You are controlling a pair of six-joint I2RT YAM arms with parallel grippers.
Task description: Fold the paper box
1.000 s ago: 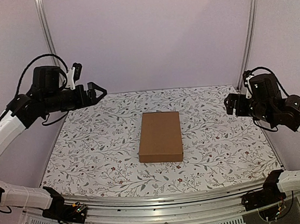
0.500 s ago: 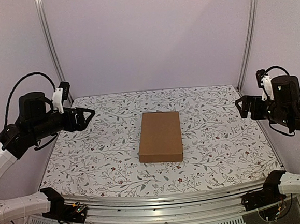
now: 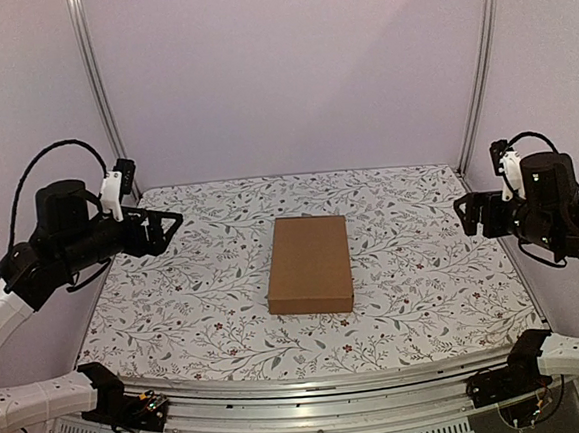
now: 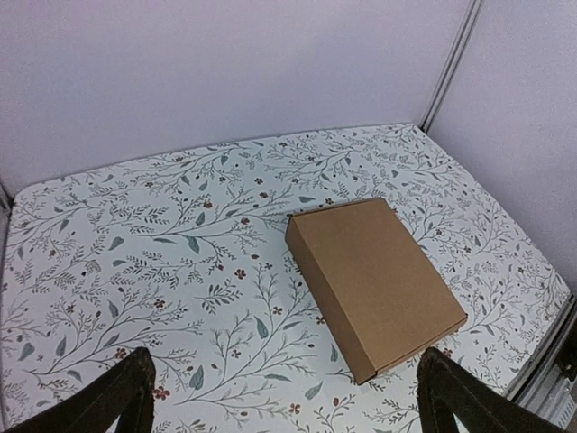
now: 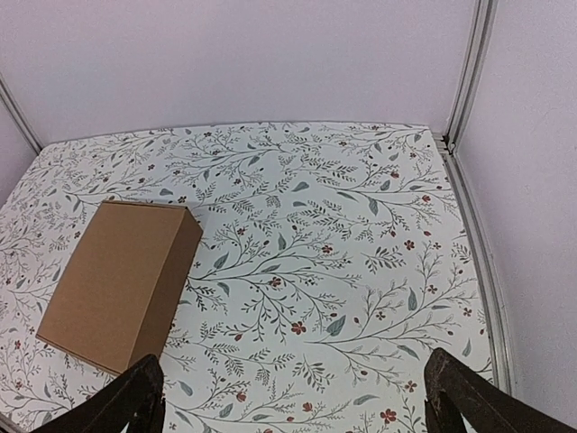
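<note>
A white floral-print tablecloth [image 3: 175,296] lies between plain lilac walls [image 3: 289,76]. The closed brown cardboard box [image 3: 309,263] sits at its centre. The black left gripper [image 3: 168,232] at nine o'clock and the right gripper [image 3: 467,215] at three hover spread wide, empty. Only the overhead view shows the arms [image 3: 14,288].

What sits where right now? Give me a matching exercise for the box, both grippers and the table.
Column one:
1. box
2. left gripper
3. right gripper
4. table

Column two:
A. open, raised at the right side
B. floral print
C. closed, lying flat mid-table
D. open, raised at the left side

Pairs: 1-C, 2-D, 3-A, 4-B
</note>
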